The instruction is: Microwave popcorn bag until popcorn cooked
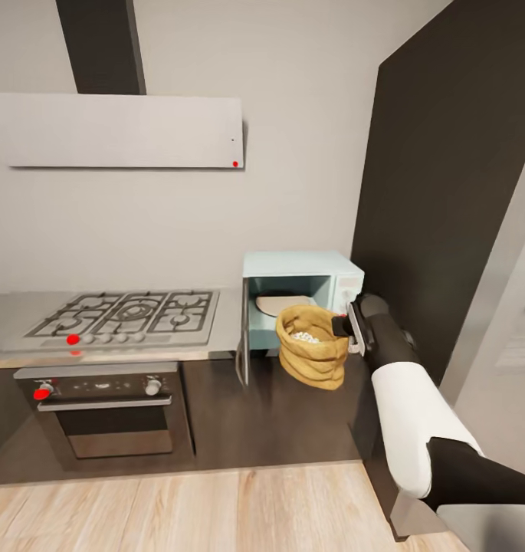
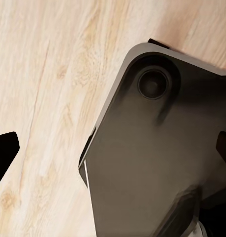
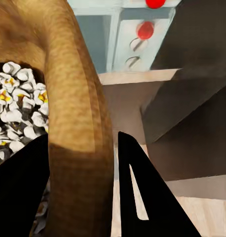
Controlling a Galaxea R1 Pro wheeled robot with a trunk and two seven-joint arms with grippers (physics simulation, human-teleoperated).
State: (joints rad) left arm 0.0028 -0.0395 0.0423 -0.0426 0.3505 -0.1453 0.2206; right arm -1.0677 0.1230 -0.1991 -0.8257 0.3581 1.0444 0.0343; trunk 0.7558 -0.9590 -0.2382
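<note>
The popcorn bag (image 1: 313, 346) hangs in front of the open microwave (image 1: 302, 290), at about 6 o'clock of its cavity mouth, held off the bench (image 1: 224, 330). The right gripper (image 1: 352, 326) has its fingers (image 3: 142, 192) pinching the bag's rolled rim, one inside and one outside. White puffed popcorn (image 3: 14, 113) shows inside the bag.

The risk, as I judge it, is the thin rim grip: the soft bag could sag or slip and spill popcorn if moved quickly. The bag could also catch the cavity's lower lip.

The microwave door (image 1: 243, 337) stands open at the bag's 9 o'clock, just beside it, and narrows the path. The gas hob (image 1: 132, 314) and the black oven (image 1: 109, 414) lie farther toward 9 o'clock, well apart. I cannot tell how the left gripper's fingers stand; its wrist view shows the wooden floor (image 2: 43, 98) and the robot's dark base (image 2: 157, 163).
</note>
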